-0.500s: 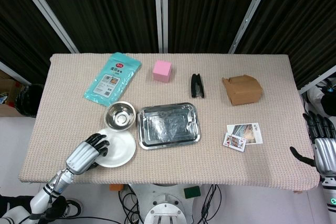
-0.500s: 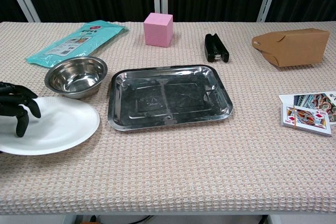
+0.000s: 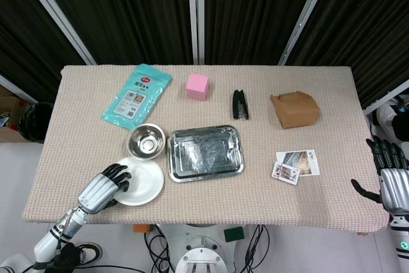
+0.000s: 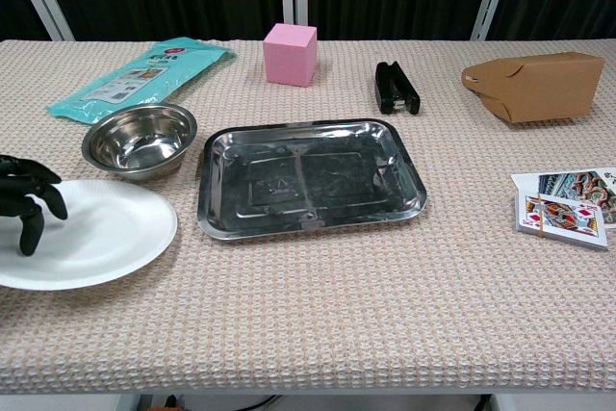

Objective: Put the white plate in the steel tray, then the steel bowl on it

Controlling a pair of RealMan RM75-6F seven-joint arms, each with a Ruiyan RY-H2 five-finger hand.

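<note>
Fingers (image 4: 24,201) of our left hand (image 3: 102,187) rest spread on the round white paper plate (image 4: 91,233), readying a grip; right of them waits the rectangular steel tray (image 4: 310,180), beyond them the round steel bowl (image 4: 140,140).

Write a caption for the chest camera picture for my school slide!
Robot hand rests on a white plate beside a steel bowl and an empty steel tray.

Left hand (image 3: 102,188) low at the near-left table edge, palm down, dark fingertips (image 4: 29,201) curled and spread, forearm angling off the near-left corner. Right hand (image 3: 391,180) off the right table edge, level, fingers apart and pointing forward, thumb out, holding nothing.
</note>
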